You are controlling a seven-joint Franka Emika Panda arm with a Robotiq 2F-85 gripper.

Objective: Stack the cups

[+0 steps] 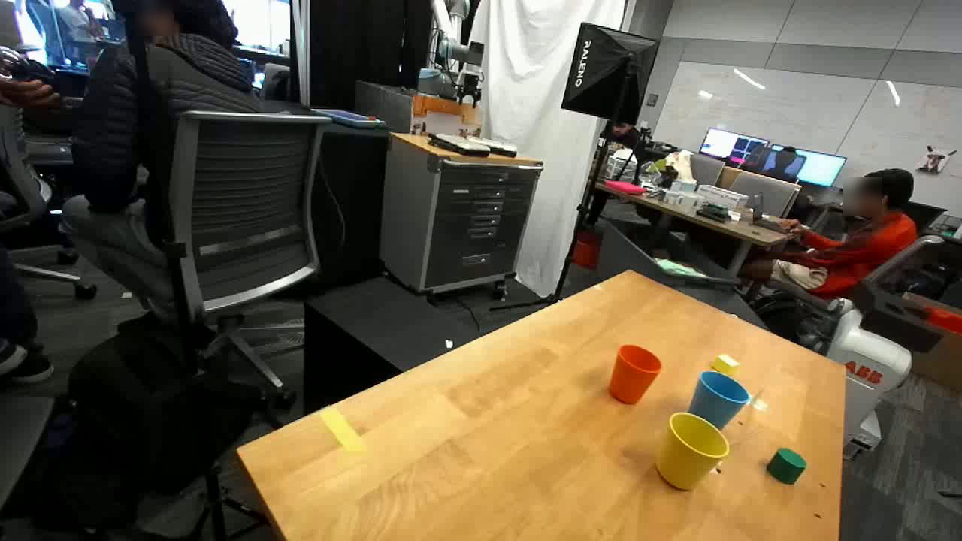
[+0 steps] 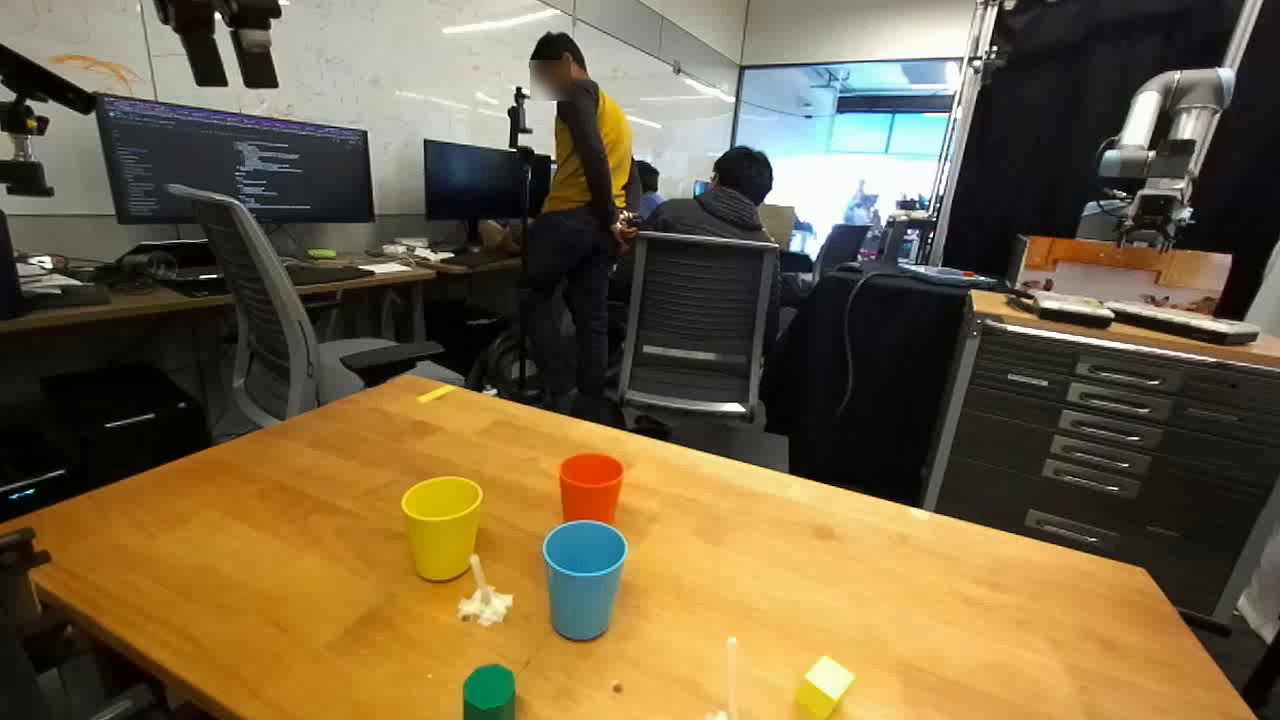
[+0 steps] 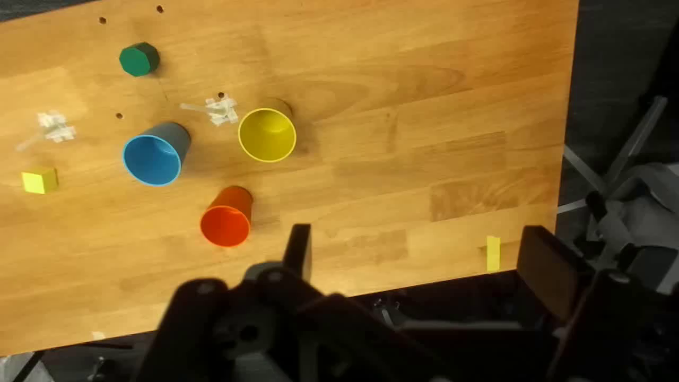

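Observation:
Three cups stand upright and apart on the wooden table, mouths up. In the wrist view the blue cup [image 3: 152, 160] is at left, the yellow cup [image 3: 267, 135] to its right, and the red-orange cup [image 3: 225, 225] lower, between them and nearest the fingers. An exterior view has the blue cup [image 2: 583, 585] covering the foot of the red-orange cup [image 2: 590, 488], with the yellow cup [image 2: 440, 535] to the left. My gripper [image 3: 417, 229] is spread wide with nothing between its fingers. It hangs high above the table, its fingertips [image 2: 208, 65] at the top left of an exterior view.
A green block [image 3: 137, 61] and a small yellow block [image 3: 36, 182] lie near the cups. Thin pale sticks rise from white tape patches [image 2: 485, 606] on the table [image 1: 466, 421]. Yellow tape [image 1: 342, 430] marks the far end. Office chairs and people are beyond the table.

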